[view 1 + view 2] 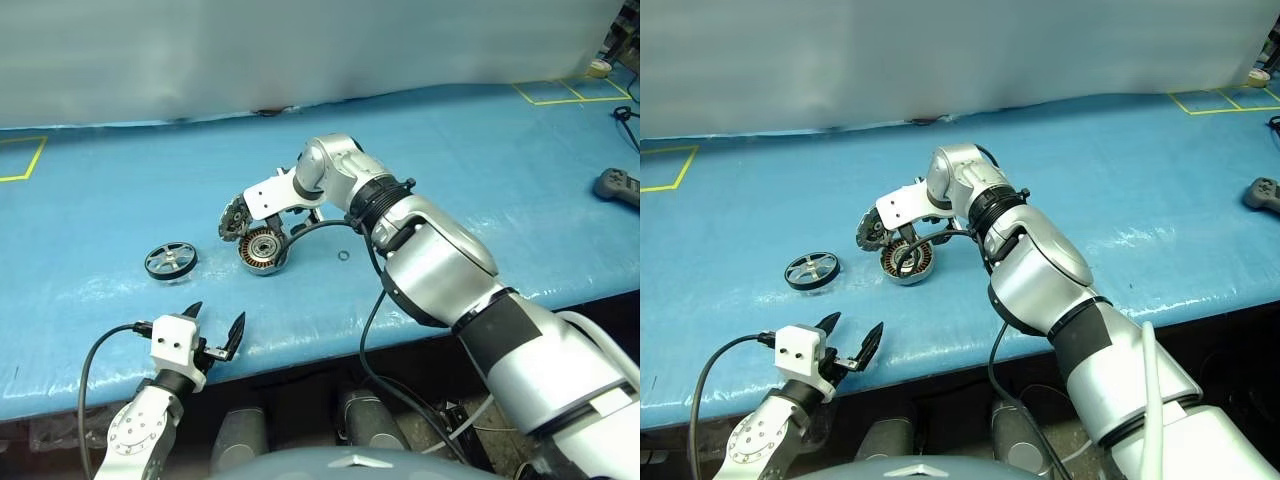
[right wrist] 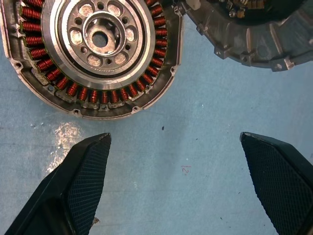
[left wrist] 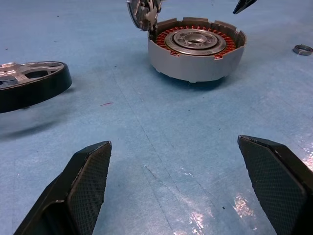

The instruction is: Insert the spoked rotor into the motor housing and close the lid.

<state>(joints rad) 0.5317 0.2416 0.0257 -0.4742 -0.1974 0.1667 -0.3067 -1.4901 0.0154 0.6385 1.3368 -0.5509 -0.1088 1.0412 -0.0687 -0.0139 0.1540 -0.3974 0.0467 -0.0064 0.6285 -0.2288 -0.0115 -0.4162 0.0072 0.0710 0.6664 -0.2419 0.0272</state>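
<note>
Lying flat on the blue table cover (image 1: 480,160), the small dark grey-black spoked rotor (image 1: 170,261) with its shiny silver hub sits ahead of the left gripper (image 1: 214,330) and slightly to its left, near but not touching. That gripper's 2 black fingers stand wide apart and empty. The right gripper (image 2: 181,186), also spread and empty, hangs just above the shallow silver-grey motor housing (image 1: 264,250), whose hinged round lid (image 1: 233,219) stands raised. The left arm is judged better placed for the pick; the rotor has no long axis, so either finger alignment suits.
</note>
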